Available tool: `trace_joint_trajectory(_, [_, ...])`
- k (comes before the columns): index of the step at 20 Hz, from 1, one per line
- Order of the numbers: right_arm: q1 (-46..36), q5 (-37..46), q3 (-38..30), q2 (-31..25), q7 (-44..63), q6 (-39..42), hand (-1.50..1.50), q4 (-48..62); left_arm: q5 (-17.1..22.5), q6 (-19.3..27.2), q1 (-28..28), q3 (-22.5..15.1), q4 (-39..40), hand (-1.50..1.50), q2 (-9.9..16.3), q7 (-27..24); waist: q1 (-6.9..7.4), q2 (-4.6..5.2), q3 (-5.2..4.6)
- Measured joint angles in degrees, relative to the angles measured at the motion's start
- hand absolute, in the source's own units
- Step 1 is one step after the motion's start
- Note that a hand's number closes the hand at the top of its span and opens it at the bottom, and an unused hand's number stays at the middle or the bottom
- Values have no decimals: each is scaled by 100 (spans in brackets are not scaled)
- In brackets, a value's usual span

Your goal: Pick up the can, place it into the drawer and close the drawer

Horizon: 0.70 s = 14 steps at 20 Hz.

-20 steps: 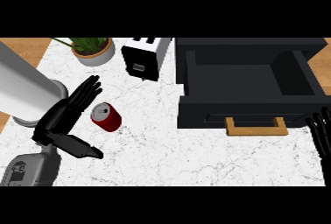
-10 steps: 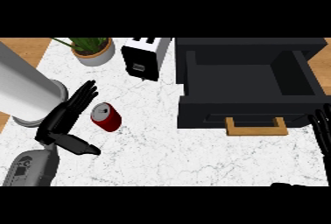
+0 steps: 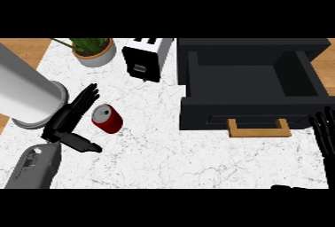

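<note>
Now the left hand (image 3: pixel 67 120) sits a touch lower and nearer the can (image 3: pixel 107 119) than a second ago, its forearm drawn in from the lower left. Its fingers (image 3: pixel 85 96) are straight and spread, running up along the can's left side, while the thumb (image 3: pixel 83 143) juts out below and to the can's lower left. The can stands in the gap between fingers and thumb, just beside the fingers; whether they touch it I cannot tell. Nothing is curled round it, so the hand holds nothing yet.

The can itself has not shifted: red, upright with its silver top up, standing on the marble counter (image 3: pixel 170 150) well apart from the drawer (image 3: pixel 252 84) (which stands pulled out, its wooden handle (image 3: pixel 258 128) facing the robot).

The right hand (image 3: pixel 325 133) is still at the view's right edge; only straight, relaxed fingers show, resting beside the drawer front.

So the change is small: a closing-in on the can, not a grasp. I judge the task to be at its very start, with picking up, placing and shutting the drawer all left. The next move probably calls for the fingers and thumb to wrap the can.
</note>
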Motion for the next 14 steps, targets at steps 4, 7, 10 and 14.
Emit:
trace_joint_trajectory(4, [116,56,14,62,-159,61,-150,2,-152,7,-157,49,597,-150,98,-380,-3,0,1])
trace_joint_trajectory(7, [129,47,-3,79,-159,73,-150,-30,-313,57,-311,54,1105,-150,148,-731,-8,2,0])
trace_joint_trajectory(10, [109,63,15,117,-26,28,-150,-150,-373,66,-377,95,1444,-150,208,-950,-6,2,-1])
trace_joint_trajectory(14, [63,55,-10,82,9,86,-150,-142,-441,84,-653,157,2024,-150,259,-1143,-11,5,0])
